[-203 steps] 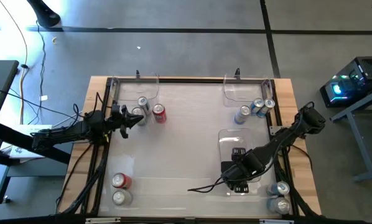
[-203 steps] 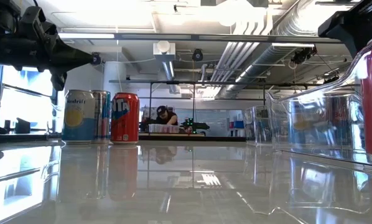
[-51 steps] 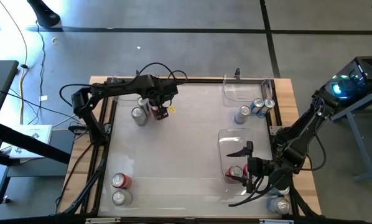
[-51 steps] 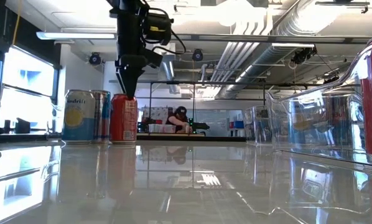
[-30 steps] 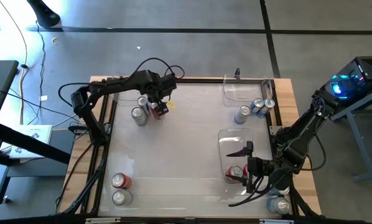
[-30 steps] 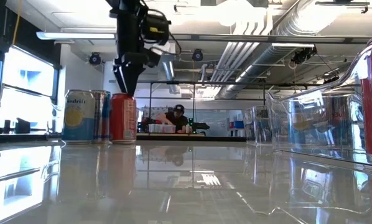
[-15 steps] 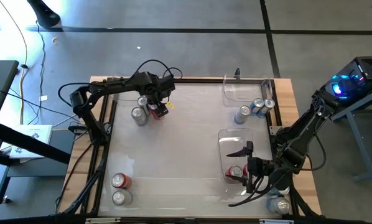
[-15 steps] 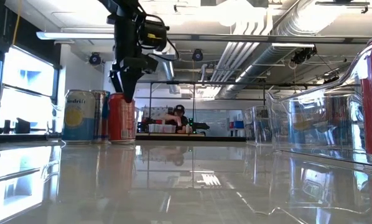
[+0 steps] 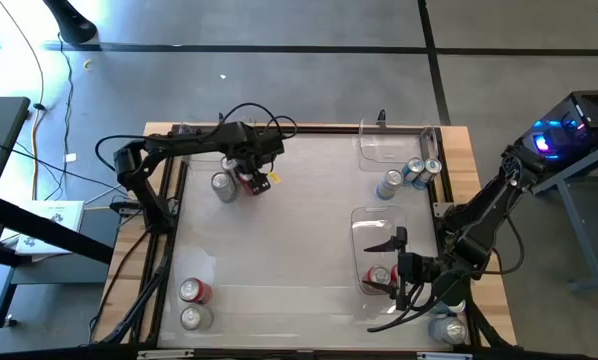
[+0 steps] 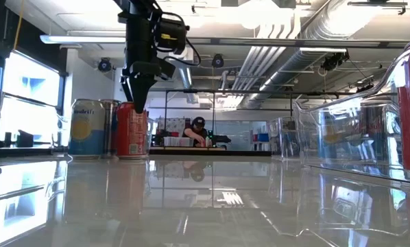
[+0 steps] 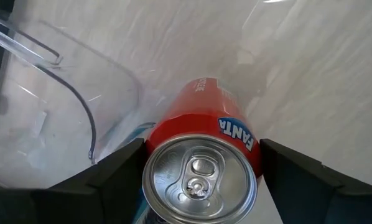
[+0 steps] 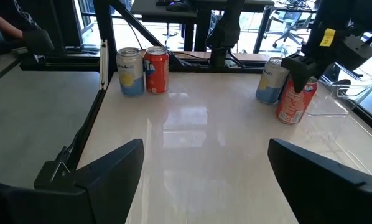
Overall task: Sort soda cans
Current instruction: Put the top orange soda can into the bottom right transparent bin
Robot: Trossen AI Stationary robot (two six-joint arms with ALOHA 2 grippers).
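Left wrist view: your left gripper (image 11: 201, 163) straddles a red can (image 11: 201, 171) at the far left of the table.

You have the red can (image 9: 251, 180) standing close to upright, perhaps slightly tilted, just beside a clear bin (image 9: 211, 139) and a silver can (image 9: 221, 185). Its long axis points up toward the wrist, with one finger (image 11: 114, 177) on each side of the top, spread; whether they touch the can yet, you cannot tell. Seen from table height, the left gripper (image 10: 136, 92) comes straight down on the can (image 10: 131, 130), so the grip closes sideways across its body. Your right gripper (image 9: 394, 277) waits, fingers spread, above the near right bin (image 9: 364, 222), well apart from this can.
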